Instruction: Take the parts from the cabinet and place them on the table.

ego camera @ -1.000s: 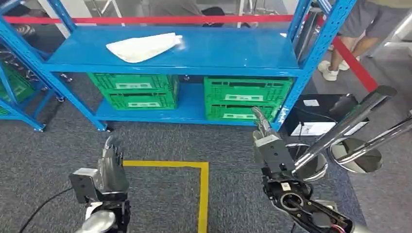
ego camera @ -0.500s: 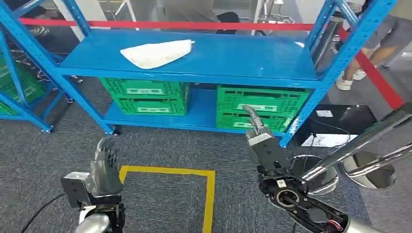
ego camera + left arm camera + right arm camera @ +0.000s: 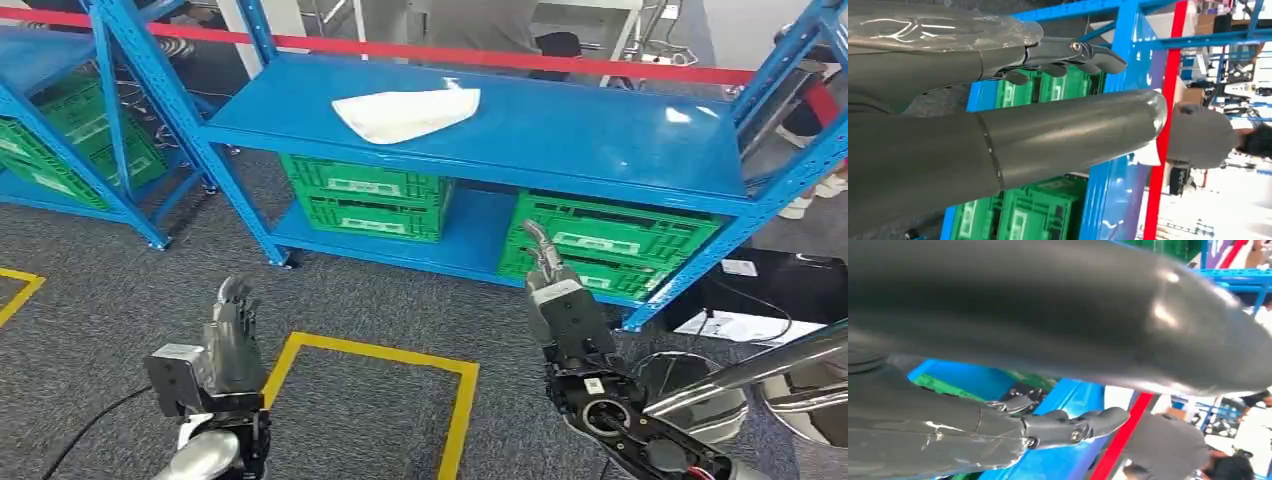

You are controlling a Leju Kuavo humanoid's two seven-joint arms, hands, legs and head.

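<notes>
Grey carpet lies before us, and the white part (image 3: 406,113) rests mid-shelf on the blue cabinet (image 3: 560,140) (well beyond reach), so our left hand (image 3: 228,345) and right hand (image 3: 562,310), both empty with fingers extended, must close in first.

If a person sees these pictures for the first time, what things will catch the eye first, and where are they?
The blue rack fills the upper part of the head view, with a white bag lying on its top shelf. Green crates stand on the lower shelf beneath. Nearer, the left hand and right hand hang empty over the grey floor, where yellow tape marks a square.
</notes>
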